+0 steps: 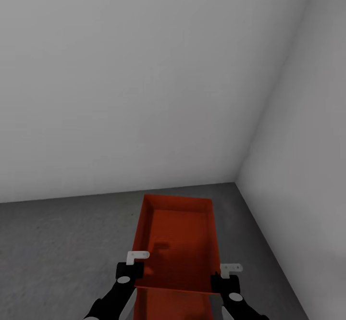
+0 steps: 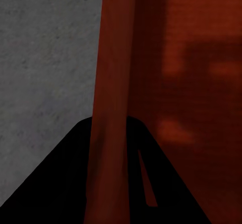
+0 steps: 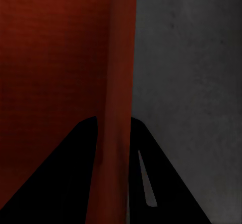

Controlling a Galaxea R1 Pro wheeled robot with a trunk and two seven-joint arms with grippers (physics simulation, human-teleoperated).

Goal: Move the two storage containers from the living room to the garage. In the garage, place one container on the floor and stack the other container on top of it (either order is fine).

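From the head view, an orange-red storage container [image 1: 179, 243] sits in front of the robot, over the dark grey floor [image 1: 62, 243], close to the corner where two white walls [image 1: 144, 80] meet. Whether it rests on the floor or is lifted just clear cannot be told. Both dark arms reach up from the bottom edge of the picture, one on each long side of the bin. The left gripper [image 1: 134, 262] sits at the container's left wall near its near end, and the right gripper [image 1: 226, 274] sits at the right wall, also near that end. A second orange-red surface [image 1: 173, 305] shows below the near rim; what it belongs to is unclear.

In the left wrist view, the left gripper's [image 2: 108, 183] dark fingers [image 2: 60, 183] straddle the thin container wall [image 2: 113, 82], clamped onto it, with ribbed bin bottom on one side and grey floor on the other.

In the right wrist view, the right gripper [image 3: 113, 183] likewise pinches the opposite wall [image 3: 121, 82] between its fingers [image 3: 55, 183].
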